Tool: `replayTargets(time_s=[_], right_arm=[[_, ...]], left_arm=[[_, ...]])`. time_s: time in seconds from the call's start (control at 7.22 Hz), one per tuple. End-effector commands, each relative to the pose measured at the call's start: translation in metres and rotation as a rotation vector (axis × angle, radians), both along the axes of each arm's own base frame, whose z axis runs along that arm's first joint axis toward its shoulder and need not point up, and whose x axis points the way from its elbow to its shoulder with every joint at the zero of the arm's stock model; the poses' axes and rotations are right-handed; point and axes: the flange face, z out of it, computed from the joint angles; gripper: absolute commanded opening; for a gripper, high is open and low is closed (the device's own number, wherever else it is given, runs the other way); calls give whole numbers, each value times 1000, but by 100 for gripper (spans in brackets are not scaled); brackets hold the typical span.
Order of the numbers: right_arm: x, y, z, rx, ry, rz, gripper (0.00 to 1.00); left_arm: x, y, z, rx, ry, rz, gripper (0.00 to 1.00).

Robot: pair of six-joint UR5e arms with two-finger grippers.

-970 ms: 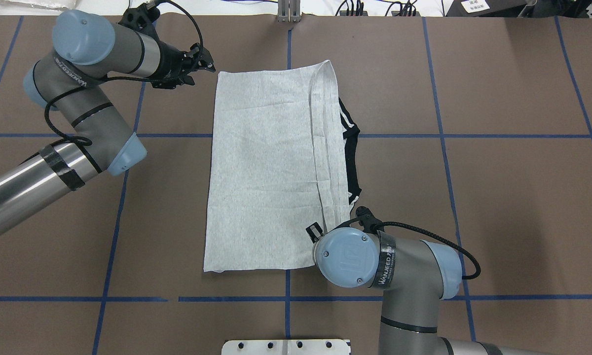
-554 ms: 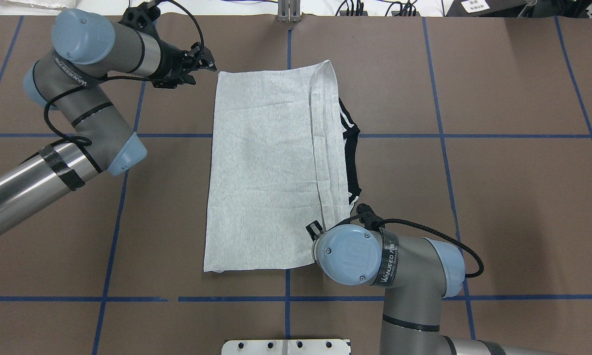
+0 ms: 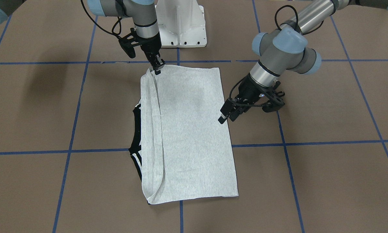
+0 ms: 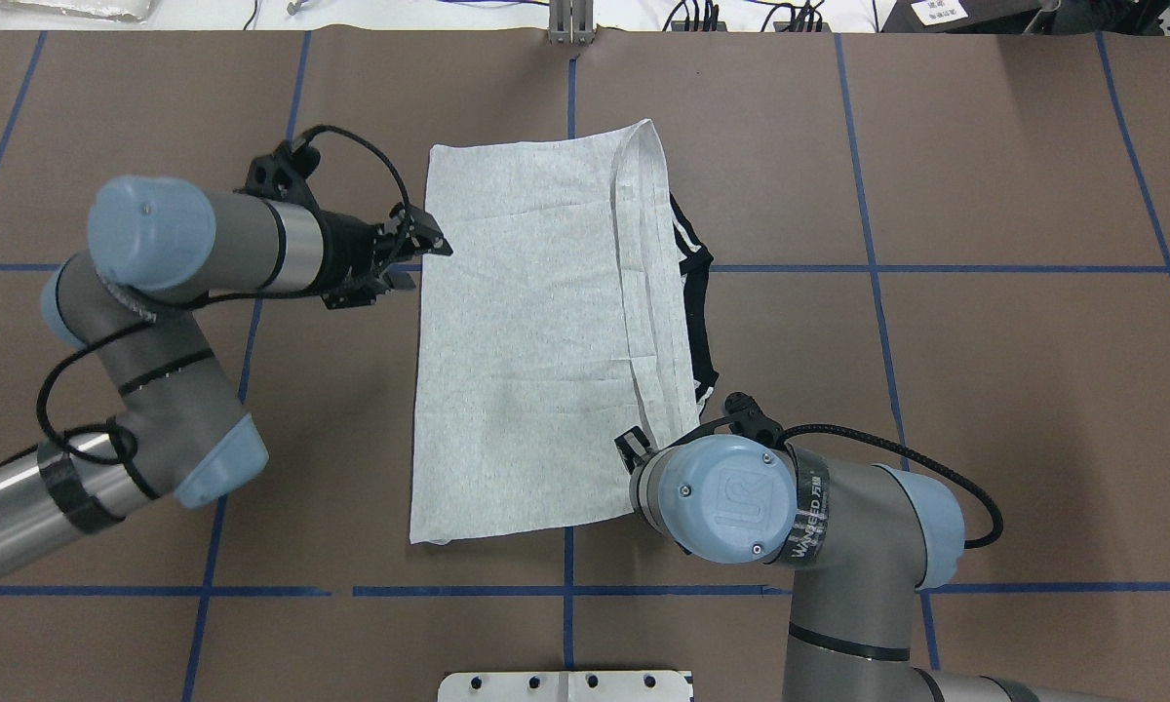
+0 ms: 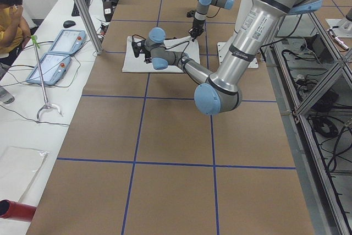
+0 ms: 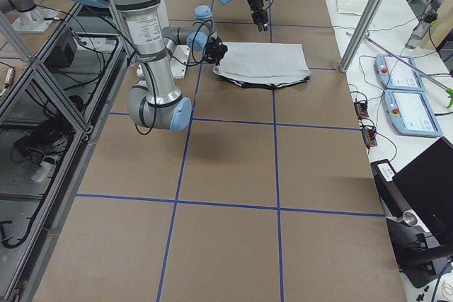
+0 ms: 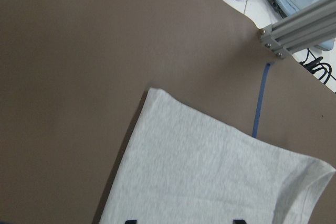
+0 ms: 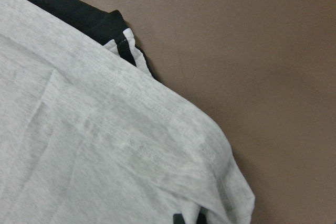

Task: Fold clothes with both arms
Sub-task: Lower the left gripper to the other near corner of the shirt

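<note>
At one corner of the T-shirt (image 3: 194, 136), my right end effector (image 3: 157, 68) pinches the hem, likely to lift the next fold. The left end effector (image 3: 226, 117) hovers released beside the long edge.

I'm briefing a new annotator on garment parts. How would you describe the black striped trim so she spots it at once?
Find the brown table with blue tape lines, then the folded grey T-shirt at its middle. Along the shirt's long edge on the overhead view's right, a black band with white stripes peeks from under the grey layers, the only dark cloth there.
</note>
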Motion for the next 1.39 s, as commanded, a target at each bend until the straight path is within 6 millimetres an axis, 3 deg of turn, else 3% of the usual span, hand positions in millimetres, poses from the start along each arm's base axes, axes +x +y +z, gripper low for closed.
replayTargets(time_s=[0.0,0.28,0.42,0.55,1.25], right_arm=[[3,4,3,-7,0,1,0],[2,6,2,-7,-3,-2,0],[1,8,2,-7,-3,-5,0],[1,8,1,-5,-4,-4,0],[0,9,1,-6,-6,-6,0]], left_arm=[[23,102,9,-103,25,34,68],[49,158,40,-182,-41,64,68],[49,164,38,-191,-60,73,67],[63,184,46,-229,-97,100,67],[67,198,52,-252,-120,118,66]])
